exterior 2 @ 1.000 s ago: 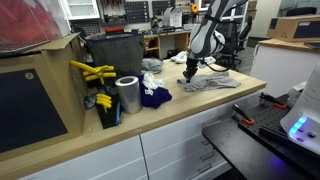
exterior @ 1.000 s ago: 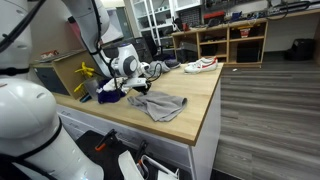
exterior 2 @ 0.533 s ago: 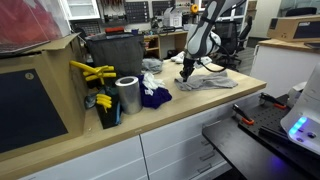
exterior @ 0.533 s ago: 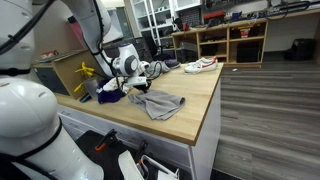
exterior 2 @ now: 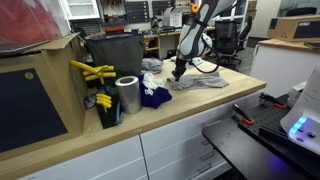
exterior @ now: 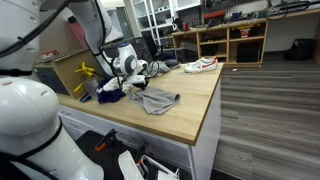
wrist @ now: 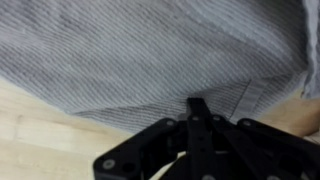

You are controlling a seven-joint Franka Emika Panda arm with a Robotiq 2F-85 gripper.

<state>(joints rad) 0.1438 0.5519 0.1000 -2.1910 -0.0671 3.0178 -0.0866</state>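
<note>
The fingers (wrist: 197,110) are pressed tight together with no gap between them, and they pinch the edge of a grey cloth (wrist: 150,50). In the wrist view the cloth's striped weave fills the upper part of the frame. A hem runs just beside the fingertips, and bare wood of the desk (wrist: 40,130) shows at lower left.

In an exterior view the fingers (exterior 2: 180,72) point down at the left end of the cloth (exterior 2: 203,83). From there the cloth trails off to the right, lying rumpled on the desk (exterior 2: 200,112) at its far right part. Whether the pinched end is raised off the wood cannot be told. A blue rag (exterior 2: 155,97) lies bunched just left of the fingers, near the cloth but apart from it. Left of the rag a silver can (exterior 2: 127,95) stands upright. Further left are yellow tools (exterior 2: 92,72), and a dark bin (exterior 2: 112,55) stands behind them on the far side.

In an exterior view from the opposite end, the fingers (exterior: 137,89) hang under the arm's white wrist, at the left corner of the cloth (exterior: 158,98). The cloth spreads to the right and nearer across the middle of the desk (exterior: 195,110). The rag (exterior: 110,95) sits just left of the fingers. A white shoe (exterior: 200,65) lies on the far end of the desk, well apart from the cloth.
</note>
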